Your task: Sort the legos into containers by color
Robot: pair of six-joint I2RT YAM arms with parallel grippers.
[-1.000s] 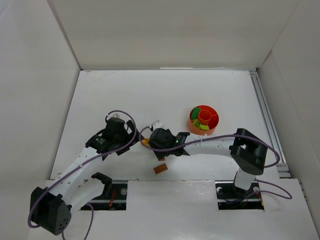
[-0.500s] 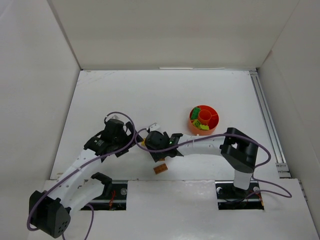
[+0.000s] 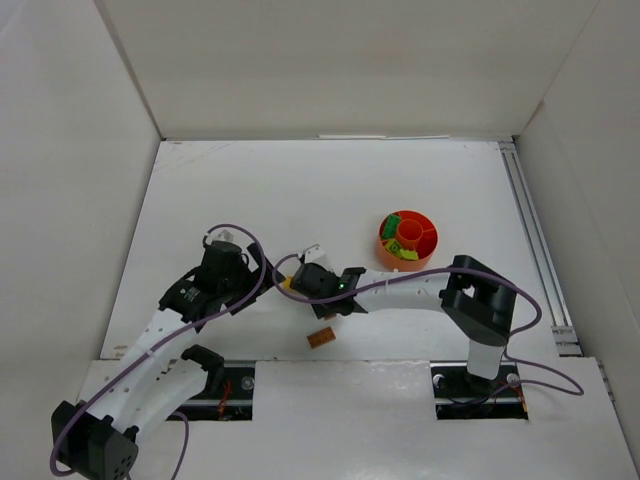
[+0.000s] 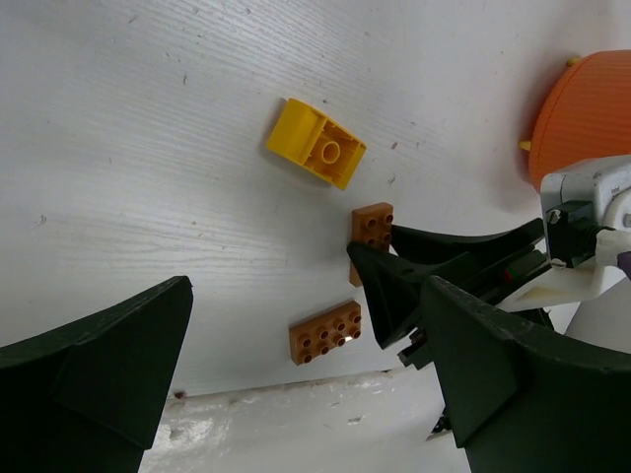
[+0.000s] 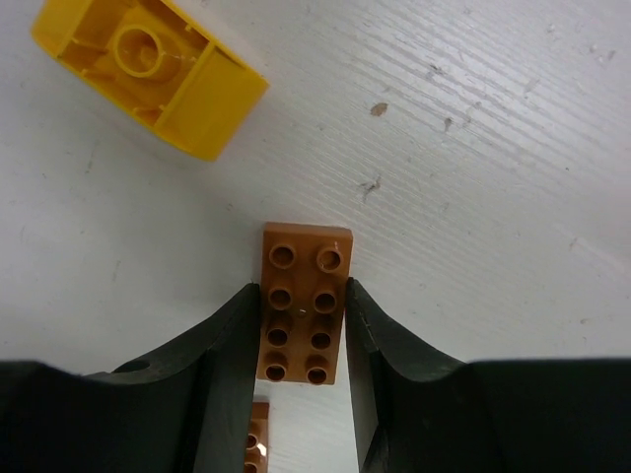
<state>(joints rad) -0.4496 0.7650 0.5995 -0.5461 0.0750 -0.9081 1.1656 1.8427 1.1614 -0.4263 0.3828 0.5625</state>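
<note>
A brown lego plate lies flat on the white table, and my right gripper is shut on it, a finger pressed to each long side. A yellow lego lies upside down just beyond it. A second brown lego rests near the table's front edge. My left gripper hangs wide open above that area, holding nothing. The orange-red container, a round bowl with dividers, holds green and yellow legos at the right.
The table's front lip runs just below the second brown lego. White walls enclose the table on three sides. The two arms sit close together near the table's front centre, the left gripper beside the right gripper.
My right gripper has lowered onto the brown lego plate and its fingers have closed on it. The left arm has drawn back slightly to the left, still open.
</note>
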